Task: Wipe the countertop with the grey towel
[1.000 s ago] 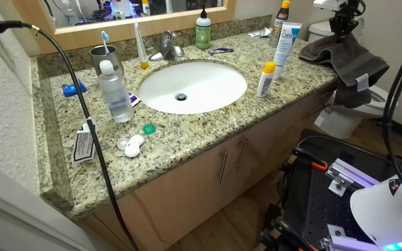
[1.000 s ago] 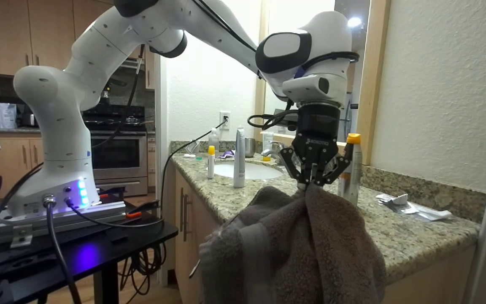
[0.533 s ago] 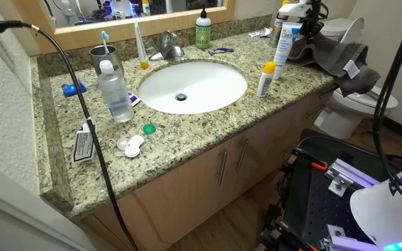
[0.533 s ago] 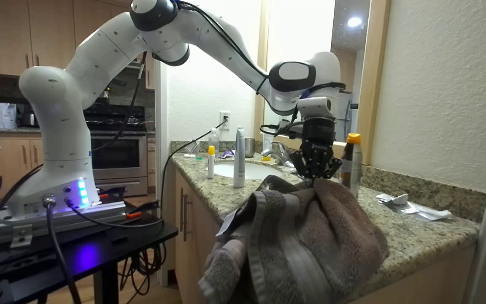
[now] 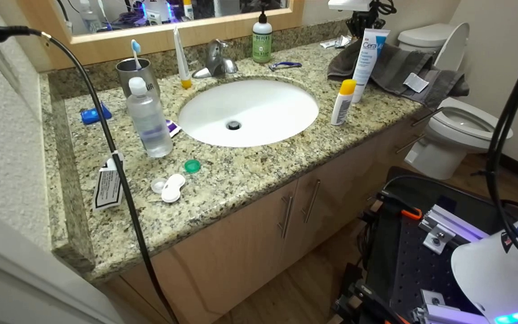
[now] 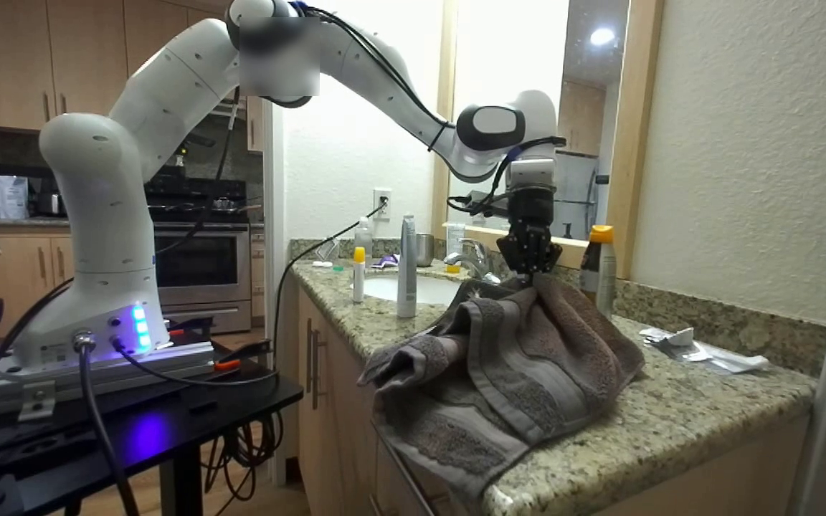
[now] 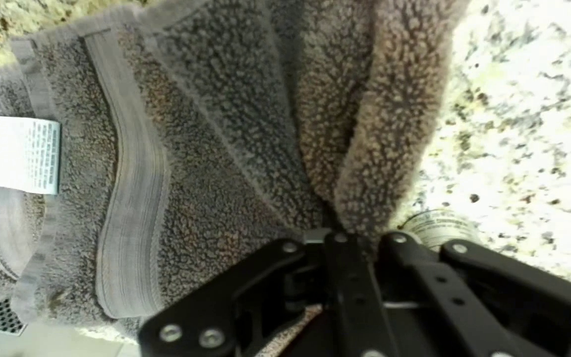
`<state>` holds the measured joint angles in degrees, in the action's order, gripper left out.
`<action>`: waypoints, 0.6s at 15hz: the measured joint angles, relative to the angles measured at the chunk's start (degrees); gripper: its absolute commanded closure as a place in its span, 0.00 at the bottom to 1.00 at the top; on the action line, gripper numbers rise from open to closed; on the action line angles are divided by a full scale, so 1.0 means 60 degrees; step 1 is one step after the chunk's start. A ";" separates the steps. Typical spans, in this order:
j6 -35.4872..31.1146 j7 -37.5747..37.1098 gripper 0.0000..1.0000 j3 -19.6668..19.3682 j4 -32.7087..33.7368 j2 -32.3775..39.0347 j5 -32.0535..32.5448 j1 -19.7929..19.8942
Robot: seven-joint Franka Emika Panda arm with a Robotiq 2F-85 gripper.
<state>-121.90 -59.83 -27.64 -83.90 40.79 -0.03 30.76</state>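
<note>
You are holding the rumpled grey towel by its peak, folds draping over the edge of the speckled worktop.

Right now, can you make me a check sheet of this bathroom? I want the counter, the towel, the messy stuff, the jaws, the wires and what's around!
Surface: speckled counter with a sink set in it.
Job's things: towel in folds on the counter, part of it hanging past the front edge.
Clutter: clear bottle, cup, lens case, soap, razor and CeraVe tube, among others.
Jaws: closed, pinching the towel.
Cables: black cord, plugged into a socket, runs over the counter and off its front.
Surroundings: toilet beyond the counter's end; mirror above the sink.
</note>
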 measured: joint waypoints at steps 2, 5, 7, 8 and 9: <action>0.0040 0.0537 0.98 0.0094 -0.0008 -0.0043 -0.0224 0.0063; 0.0114 0.1679 0.98 0.0278 -0.0186 -0.0076 -0.0838 0.0320; 0.0186 0.2422 0.98 0.0387 -0.0467 -0.0176 -0.1346 0.0568; 0.0222 0.2732 0.98 0.0417 -0.0634 -0.0244 -0.1582 0.0701; 0.0250 0.3006 0.66 0.0427 -0.0783 -0.0286 -0.1802 0.0836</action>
<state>-120.40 -41.80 -25.08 -88.60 39.07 -10.85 35.78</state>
